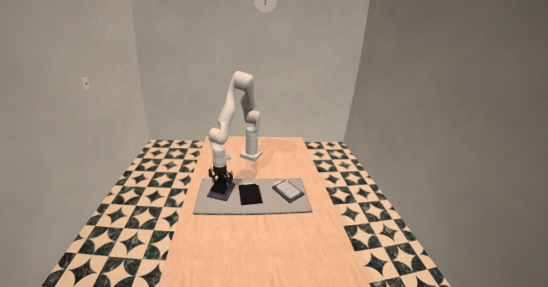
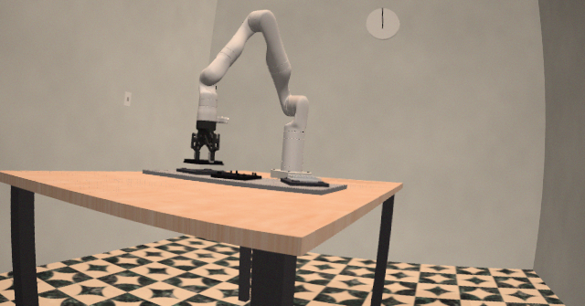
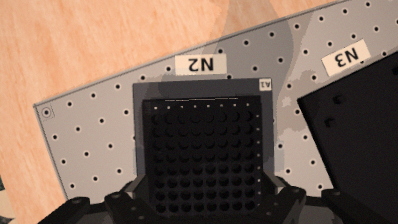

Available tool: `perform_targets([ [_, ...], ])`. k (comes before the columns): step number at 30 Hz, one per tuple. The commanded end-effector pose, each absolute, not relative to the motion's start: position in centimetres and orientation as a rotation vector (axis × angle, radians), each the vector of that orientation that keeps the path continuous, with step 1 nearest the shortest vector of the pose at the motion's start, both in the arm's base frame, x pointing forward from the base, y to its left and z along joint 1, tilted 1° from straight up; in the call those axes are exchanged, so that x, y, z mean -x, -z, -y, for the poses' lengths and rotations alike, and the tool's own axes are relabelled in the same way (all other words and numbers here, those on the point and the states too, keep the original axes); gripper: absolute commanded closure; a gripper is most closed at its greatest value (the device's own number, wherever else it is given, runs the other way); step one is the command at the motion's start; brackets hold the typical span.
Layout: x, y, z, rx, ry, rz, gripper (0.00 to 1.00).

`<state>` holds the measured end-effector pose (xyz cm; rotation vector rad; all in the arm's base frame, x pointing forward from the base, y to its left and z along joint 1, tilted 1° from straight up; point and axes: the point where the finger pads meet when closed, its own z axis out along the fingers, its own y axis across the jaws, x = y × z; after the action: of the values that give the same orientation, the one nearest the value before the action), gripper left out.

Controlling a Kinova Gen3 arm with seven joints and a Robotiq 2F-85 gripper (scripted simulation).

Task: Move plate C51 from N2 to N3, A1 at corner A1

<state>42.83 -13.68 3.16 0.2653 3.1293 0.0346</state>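
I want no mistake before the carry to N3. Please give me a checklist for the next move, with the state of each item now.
1. Fingers closed on plate C51: ok; the gripper is shut on it.
2. Plate lifted off nest N2: ok; the exterior view shows a gap below it.
3. Plate level in the grasp: ok, it looks flat in the exterior view.
4. N3 free of objects: ok, as far as visible.
5. A1 mark on N3: cannot tell, not in view.
6. Plate C15 untouched on N1: ok.

The arm arches over, gripper pointing straight down, clamped on a load
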Motion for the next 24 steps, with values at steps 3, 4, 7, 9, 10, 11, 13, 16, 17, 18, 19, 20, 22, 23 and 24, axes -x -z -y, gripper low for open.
perform_targets([
  [3,-43.1,-4.0,13.7,-0.263,-0.034,-3.122,1.00],
  [4,-43.1,-4.2,13.7,-0.263,-0.034,-3.122,1.00],
  [7,-43.1,-4.6,13.7,-0.263,-0.034,-3.122,1.00],
  [9,-43.1,-4.8,13.7,-0.263,-0.034,-3.122,1.00],
  [10,-43.1,-4.8,13.7,-0.263,-0.034,-3.122,1.00],
  [11,-43.1,-4.8,13.7,-0.263,-0.034,-3.122,1.00],
  [13,-43.1,-5.1,13.7,-0.263,-0.034,-3.122,1.00],
  [16,-43.1,-5.2,13.7,-0.263,-0.034,-3.122,1.00],
  [17,-43.1,-5.2,13.7,-0.263,-0.034,-3.122,1.00],
  [18,-43.1,-5.2,13.7,-0.263,-0.034,-3.122,1.00],
  [19,-43.1,-5.2,13.7,-0.263,-0.034,-3.122,1.00],
  [20,-43.1,-5.2,13.7,-0.263,-0.034,-3.122,1.00],
  [22,-43.1,-5.2,13.7,-0.263,-0.034,-3.122,1.00],
  [23,-43.1,-5.2,13.7,-0.263,-0.034,-3.122,1.00],
  [24,-43.1,-5.3,13.4,-0.244,-0.034,-3.123,1.00],
])
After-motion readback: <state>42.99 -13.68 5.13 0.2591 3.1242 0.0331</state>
